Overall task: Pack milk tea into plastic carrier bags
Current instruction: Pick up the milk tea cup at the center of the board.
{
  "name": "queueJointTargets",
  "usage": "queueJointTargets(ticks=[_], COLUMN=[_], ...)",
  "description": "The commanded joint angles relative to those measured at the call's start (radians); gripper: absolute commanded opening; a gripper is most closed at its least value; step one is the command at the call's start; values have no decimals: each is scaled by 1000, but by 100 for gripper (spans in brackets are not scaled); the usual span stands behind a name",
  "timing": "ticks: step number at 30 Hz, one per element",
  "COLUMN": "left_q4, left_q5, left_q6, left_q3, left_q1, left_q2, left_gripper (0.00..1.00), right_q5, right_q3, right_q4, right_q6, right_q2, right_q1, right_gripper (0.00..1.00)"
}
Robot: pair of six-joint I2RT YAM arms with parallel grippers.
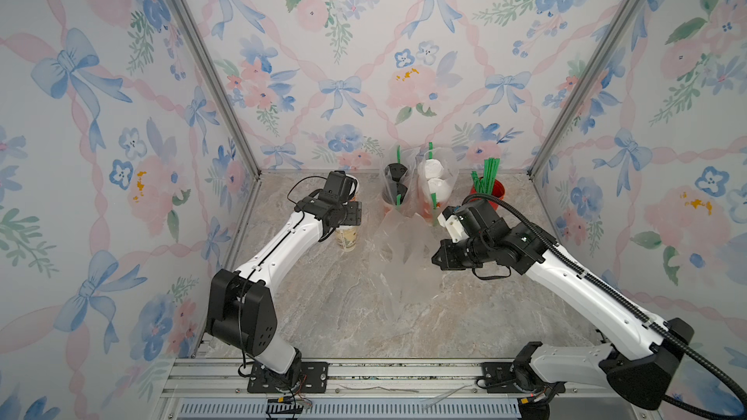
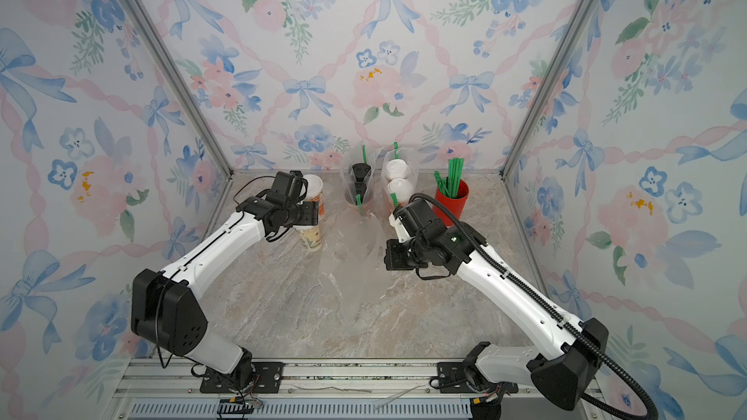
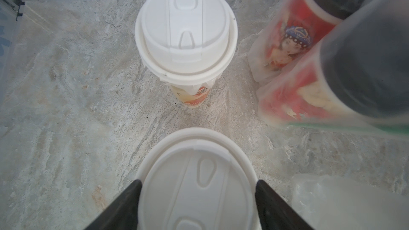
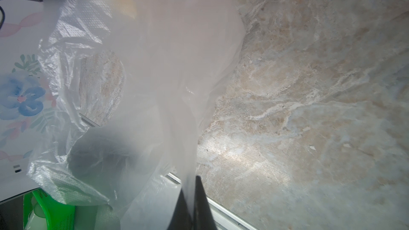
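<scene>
Tabletop [image 1: 343, 317], packed bags [image 1: 448, 179] behind: left gripper [image 3: 198, 182] maybe holds cup [image 1: 347, 238], right gripper [image 4: 190, 184] pinches bag [image 4: 155, 63].

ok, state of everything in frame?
left gripper: open, straddling near cream cup at its lid
right gripper: shut on empty bag
near cream cup: upright, lidded, unbagged
far cream cup: same
black-lid bag: upright, two cups in
white-lid bag: upright, two cups in
straw cup: upright, lidless, straws in

On the worktop [image 1: 364, 329], the near cup [image 2: 310, 236] stands at the left, just before the far cup [image 2: 314, 191]. At the back middle, side by side, stand the left bag [image 1: 407, 154], holding two cups [image 1: 395, 173], and the right bag [image 1: 449, 163], holding two more cups [image 1: 435, 181]. The straw cup [image 1: 491, 192] stands to their right. The empty bag [image 1: 404, 264] sits before them.
</scene>
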Motion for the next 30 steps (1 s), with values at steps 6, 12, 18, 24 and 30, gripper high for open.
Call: queueJointTargets(ticks=[6,12,18,24,30], left_q4=[-28,-30,-30,-36,-83], left_q5=[0,-7,3,34,61], left_q6=[16,21,25,25,14], left_q3=[-36,-39,-15,26,105], left_q1=[3,3,3,-1,-11], left_q2=[15,0,-32,-94,-138], left_gripper=[73,67,63,59,56], right_q5=[-2,-2,0,-2,-6], right_q3=[32,38,44,50,54], right_q4=[-16,-17,-18,-17,-16], right_q6=[6,6,4,1,-3], right_q2=[12,18,22,28,38], right_q1=[7,10,10,11,13], right_gripper=[0,0,0,0,0])
